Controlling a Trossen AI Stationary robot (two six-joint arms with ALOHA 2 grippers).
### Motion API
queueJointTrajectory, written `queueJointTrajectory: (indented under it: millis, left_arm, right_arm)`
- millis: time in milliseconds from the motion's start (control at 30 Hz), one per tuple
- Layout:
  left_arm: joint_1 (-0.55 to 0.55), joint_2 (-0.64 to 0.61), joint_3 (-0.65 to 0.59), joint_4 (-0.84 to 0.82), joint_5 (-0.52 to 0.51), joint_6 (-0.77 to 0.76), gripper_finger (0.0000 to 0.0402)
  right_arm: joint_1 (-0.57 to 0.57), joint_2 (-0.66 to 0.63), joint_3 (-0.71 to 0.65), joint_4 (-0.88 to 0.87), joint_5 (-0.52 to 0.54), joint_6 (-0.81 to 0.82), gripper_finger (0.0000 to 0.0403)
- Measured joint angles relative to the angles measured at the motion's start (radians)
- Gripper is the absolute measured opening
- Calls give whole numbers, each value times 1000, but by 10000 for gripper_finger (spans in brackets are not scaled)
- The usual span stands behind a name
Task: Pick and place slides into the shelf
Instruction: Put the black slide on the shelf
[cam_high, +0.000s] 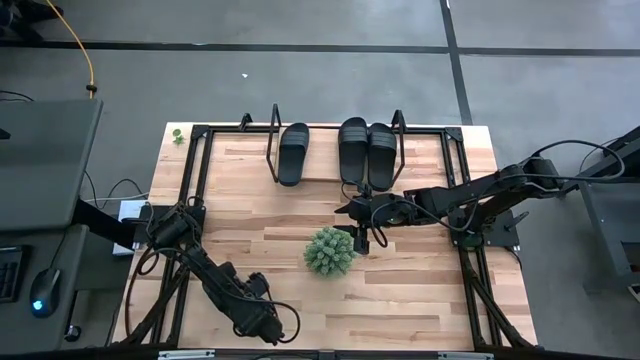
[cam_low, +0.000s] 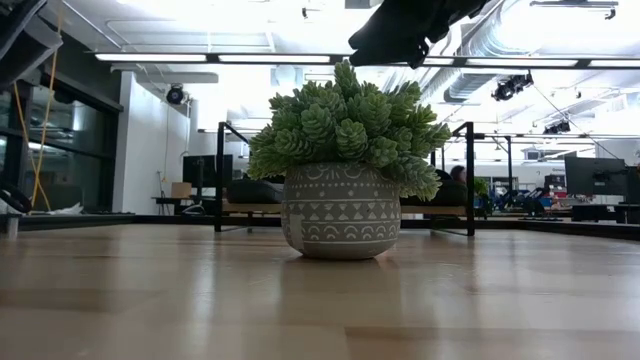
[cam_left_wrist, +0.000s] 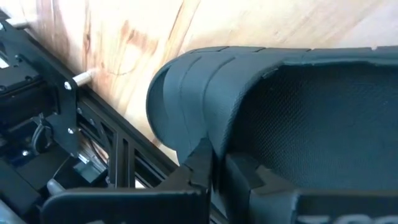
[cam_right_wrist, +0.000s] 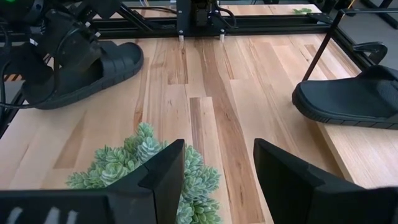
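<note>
Left gripper (cam_high: 262, 322): near table's front edge, jaws clamped. Right gripper (cam_right_wrist: 214, 171): mid-table, fingers parted, empty.

Parted gripper (cam_right_wrist: 217, 180) above plant (cam_right_wrist: 146, 165)

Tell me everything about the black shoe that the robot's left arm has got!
The black rubbery slide sandal lies near the table's front left corner, sole down on the light wooden tabletop. It has an oval sole with a finely dotted footbed and a wide ribbed strap arching over it. The left tool is shut on the strap's edge. From above, the arm covers the sandal almost fully. It sits apart from the three matching sandals on the shelf.
</note>
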Motion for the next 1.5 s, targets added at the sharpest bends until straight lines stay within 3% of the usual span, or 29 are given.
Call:
queueJointTrajectory:
  millis: [233, 433, 900, 1500]
  left_arm:
    - [0, -4, 0, 2, 0, 25, 18]
    - [1, -7, 21, 2, -6, 54, 5]
    - [15, -8, 219, 5, -188, 133, 8]
    - [92, -19, 237, 4, -250, 274, 5]
  right_arm:
    - [0, 0, 0, 0, 0, -35, 183]
    - [0, 0, 0, 0, 0, -92, 183]
    - [53, 0, 0, 30, 40, -279, 183]
    - [92, 0, 0, 58, 94, -323, 183]
